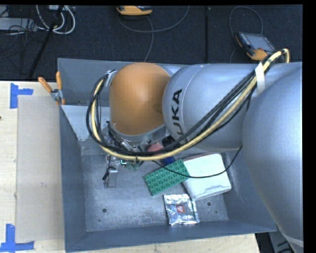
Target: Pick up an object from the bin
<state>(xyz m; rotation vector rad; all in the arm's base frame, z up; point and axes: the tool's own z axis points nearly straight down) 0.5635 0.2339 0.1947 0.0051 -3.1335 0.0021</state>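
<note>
Currently hand [110,174] hovers just L of green studded plate [165,176].

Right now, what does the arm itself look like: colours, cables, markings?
Silver-grey rounded arm with black KUKA lettering, a smooth orange dome cover at the wrist, black and yellow cables strapped along it and looping beneath, and a small grey gripper.

Behind the bin [79,79] you have a dark floor [197,34] running along the whole far side. At its left end white cables [61,20] lie coiled, and a black cable [46,45] slants down beside them. At the middle of its far edge sits a yellow-and-black device [134,9], with a thin wire [152,34] trailing toward the bin. Near the right end lies a second device [254,44]. The light falls evenly.
</note>
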